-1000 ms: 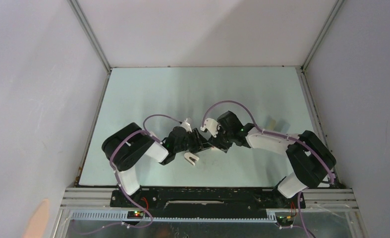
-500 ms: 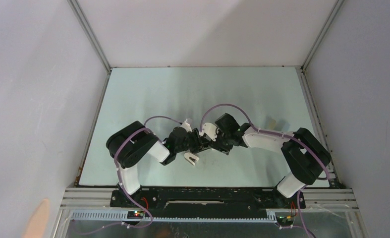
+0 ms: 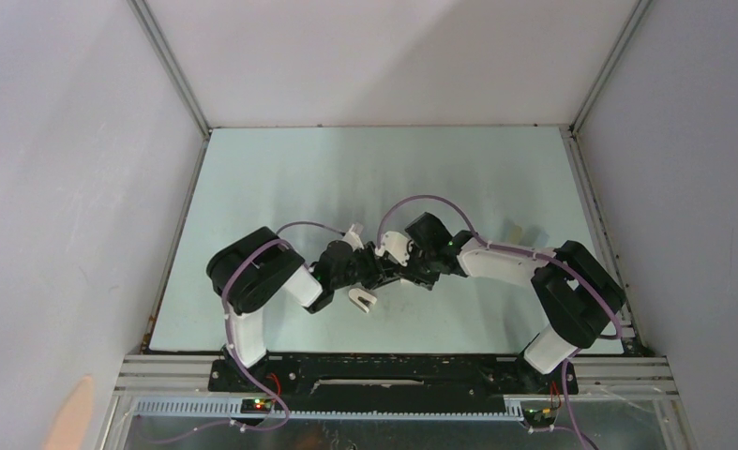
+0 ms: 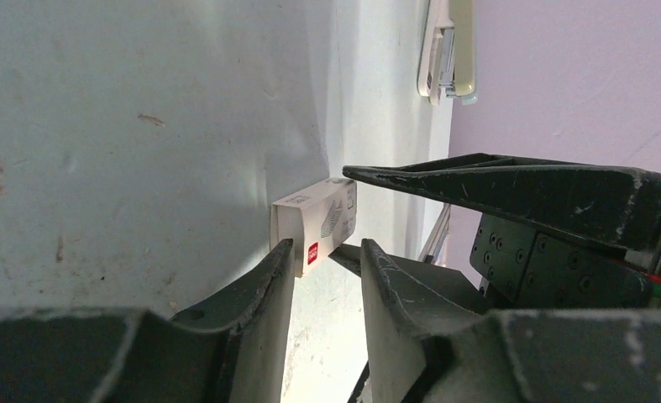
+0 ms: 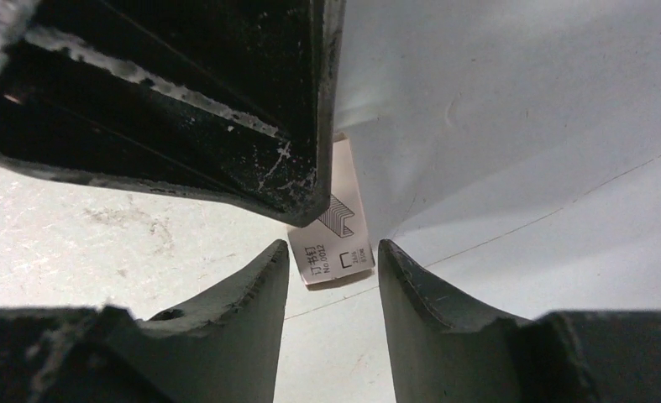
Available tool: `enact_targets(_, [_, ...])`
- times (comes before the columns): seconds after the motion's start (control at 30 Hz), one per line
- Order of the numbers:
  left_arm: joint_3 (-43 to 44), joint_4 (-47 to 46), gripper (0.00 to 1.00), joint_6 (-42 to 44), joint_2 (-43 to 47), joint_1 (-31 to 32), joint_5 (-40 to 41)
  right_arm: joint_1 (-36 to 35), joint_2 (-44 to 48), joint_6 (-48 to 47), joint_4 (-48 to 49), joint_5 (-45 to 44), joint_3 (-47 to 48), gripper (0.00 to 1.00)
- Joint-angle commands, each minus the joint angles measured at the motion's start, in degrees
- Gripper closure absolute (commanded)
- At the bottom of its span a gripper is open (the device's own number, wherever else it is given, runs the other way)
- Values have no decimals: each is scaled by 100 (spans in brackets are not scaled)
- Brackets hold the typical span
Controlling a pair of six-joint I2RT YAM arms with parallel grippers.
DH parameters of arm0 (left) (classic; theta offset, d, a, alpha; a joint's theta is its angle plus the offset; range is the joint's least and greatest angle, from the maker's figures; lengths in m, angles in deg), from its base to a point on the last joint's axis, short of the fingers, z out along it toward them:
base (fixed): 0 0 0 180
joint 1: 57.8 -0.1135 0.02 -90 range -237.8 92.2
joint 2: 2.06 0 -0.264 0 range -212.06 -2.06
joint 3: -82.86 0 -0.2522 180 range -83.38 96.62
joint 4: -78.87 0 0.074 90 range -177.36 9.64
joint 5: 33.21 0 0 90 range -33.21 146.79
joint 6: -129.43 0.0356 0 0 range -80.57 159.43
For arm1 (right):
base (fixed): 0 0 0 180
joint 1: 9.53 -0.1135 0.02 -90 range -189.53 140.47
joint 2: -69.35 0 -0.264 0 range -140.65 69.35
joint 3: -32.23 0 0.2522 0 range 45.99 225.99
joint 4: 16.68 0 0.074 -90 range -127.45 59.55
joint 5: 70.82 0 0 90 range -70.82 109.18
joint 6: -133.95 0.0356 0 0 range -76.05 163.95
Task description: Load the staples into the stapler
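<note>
Progress: early stage. The staple box [image 5: 335, 243] lies on the table [image 3: 346, 169], well apart from the stapler [image 4: 447, 46]. The right gripper [image 5: 333, 260] straddles the box; whether it clamps the box cannot be told. The left gripper [image 4: 327, 252] has parted jaws and holds nothing. Remaining: extract staples, open stapler, load.
</note>
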Motion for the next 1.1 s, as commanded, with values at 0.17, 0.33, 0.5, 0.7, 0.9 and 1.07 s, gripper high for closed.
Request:
enact_targets(0.17, [28, -558, 62, -284, -209, -25, -144, -125, -21, -43, 26, 155, 221, 55])
enact_targets(0.33, [61, -599, 63, -318, -240, -5, -160, -173, -141, -40, -78, 147, 323, 60])
enact_targets(0.5, [100, -618, 64, -334, -242, 38, -172, -219, -146, -29, -84, 154, 326, 60])
enact_targets(0.7, [170, -638, 64, -384, -258, 120, -180, -248, -113, -12, 5, 230, 318, 61])
enact_targets(0.9, [151, -773, 64, -468, -270, 175, -181, -295, -4, 14, 66, 215, 313, 60])
enact_targets(1.07, [32, -1238, 68, -673, -396, 176, -208, -318, 138, -6, 263, 301, 248, 59])
